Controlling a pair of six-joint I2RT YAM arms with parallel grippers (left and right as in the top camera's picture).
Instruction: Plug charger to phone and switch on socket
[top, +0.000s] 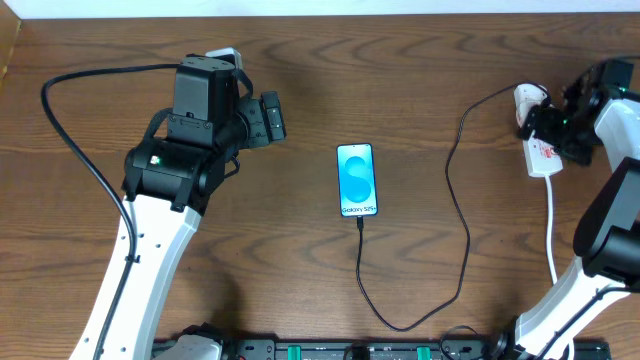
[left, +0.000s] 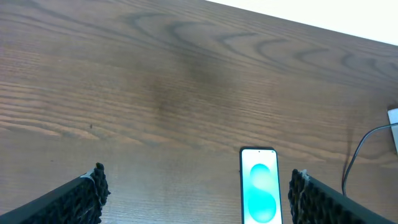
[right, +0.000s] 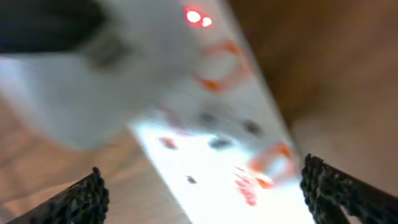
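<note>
The phone (top: 357, 180) lies flat and screen-up in the middle of the table (top: 400, 60), with the charger (top: 462, 230) seated in its 6 o'clock edge. The black cable drops away, loops and climbs toward 2 o'clock to the white plug (top: 527, 98) at the far end of the socket (top: 543, 158), so its slack lies apart from both arms. The right gripper (top: 552, 130) hangs directly over the socket, jaws spread wide and holding nothing, likely placed to press a switch rather than grasp. Its wrist view shows the white strip filling the gap between the fingers, close and blurred. A red light (right: 198, 17) glows at 12 o'clock there, suggesting the switch may be on, though contact cannot be told. The left gripper (top: 270, 118) sits at 10 o'clock from the phone, well apart, equally wide and empty, apparently parked aside. Its camera shows the phone low between the fingers, nearer the right one.
</note>
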